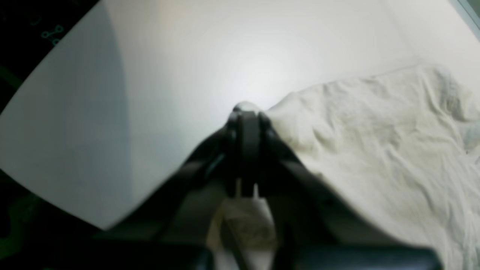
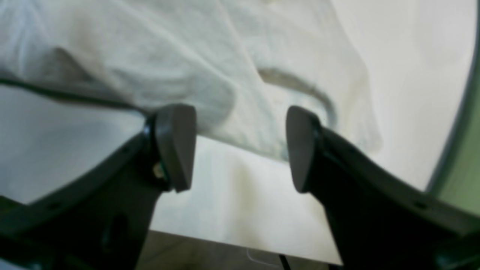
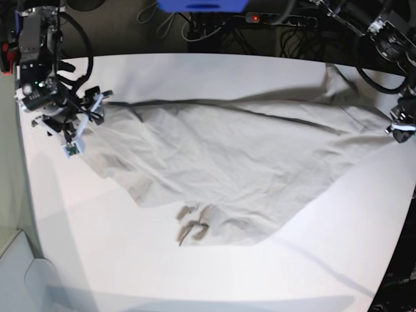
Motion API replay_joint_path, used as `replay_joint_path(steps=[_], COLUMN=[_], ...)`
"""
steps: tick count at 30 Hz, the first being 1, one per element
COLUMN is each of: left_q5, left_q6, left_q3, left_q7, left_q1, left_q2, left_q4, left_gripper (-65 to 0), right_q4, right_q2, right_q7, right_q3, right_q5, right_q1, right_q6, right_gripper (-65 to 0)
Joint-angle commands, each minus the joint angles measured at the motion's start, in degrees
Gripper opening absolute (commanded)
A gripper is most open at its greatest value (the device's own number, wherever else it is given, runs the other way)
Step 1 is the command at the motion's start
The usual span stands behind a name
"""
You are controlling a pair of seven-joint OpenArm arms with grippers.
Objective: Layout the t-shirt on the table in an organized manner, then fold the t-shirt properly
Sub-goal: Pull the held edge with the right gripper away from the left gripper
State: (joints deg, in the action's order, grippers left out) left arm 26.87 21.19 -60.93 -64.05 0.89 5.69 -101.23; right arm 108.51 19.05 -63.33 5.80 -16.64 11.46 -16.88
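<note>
The light grey-beige t-shirt lies spread and wrinkled across the white table. Dark marks by its near edge may be the collar or label. My left gripper is at the table's right edge, shut on a corner of the shirt. The left wrist view shows its jaws pinching the cloth, which drapes off to the right. My right gripper is open and empty at the shirt's left end. In the right wrist view the shirt's edge lies just beyond the fingertips.
A power strip and cables and a blue object sit behind the table's far edge. The table's rounded left edge is close to the right arm. Its right edge is near the left arm.
</note>
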Motion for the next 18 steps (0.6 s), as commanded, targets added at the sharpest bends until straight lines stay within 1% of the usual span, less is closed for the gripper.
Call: replay_joint_path(steps=[1,4,6,10,14,15,16,18], left_q5=[0.9,0.8,0.8,0.8,0.5,0.6,0.8,0.8], left_q6=[0.0,0.0,0.0,0.0,0.0,0.0,0.0,0.0], left_q3=[-0.1,-0.1,-0.1,-0.1,-0.1,-0.1,-0.1,-0.1], left_q7=[1.4,1.4,1.4,1.4,1.4,1.4,1.4,1.4], left_q1=[-0.2,-0.2,-0.2,-0.2,-0.1,-0.1,-0.1,-0.1], left_q2=[0.6,0.2,0.2,0.2,0.2,0.2,0.2,0.0], left_q4=[-0.9,-0.9,-0.9,-0.9,-0.9,-0.9,-0.9,-1.0], left_gripper=[-64.7,-64.7,-64.7,-64.7,-64.7,-64.7,-64.7,-64.7], right_q4=[-0.8,-6.5,-11.0,-15.8,-16.4,-16.4,-16.4,-16.4], right_q2=[0.8,2.2,2.4,3.9,3.9,3.9,3.9,3.9], right_q7=[1.7,5.0,7.6,12.6,13.4,13.5,13.5,13.4], right_q3=[0.2,0.2,0.2,0.2,0.2,0.2,0.2,0.2], right_q5=[0.1,0.1,0.1,0.1,0.1,0.1,0.0,0.0], right_q1=[-0.4,-0.3,-0.8,-0.8,-0.6,-0.6,-0.5,-0.7], right_q6=[-0.2,-0.2,-0.2,-0.2,-0.2,-0.2,-0.2,-0.2], right_gripper=[-29.4,-29.5,-29.6,-29.8,-30.2,-31.2,-33.6,-40.6])
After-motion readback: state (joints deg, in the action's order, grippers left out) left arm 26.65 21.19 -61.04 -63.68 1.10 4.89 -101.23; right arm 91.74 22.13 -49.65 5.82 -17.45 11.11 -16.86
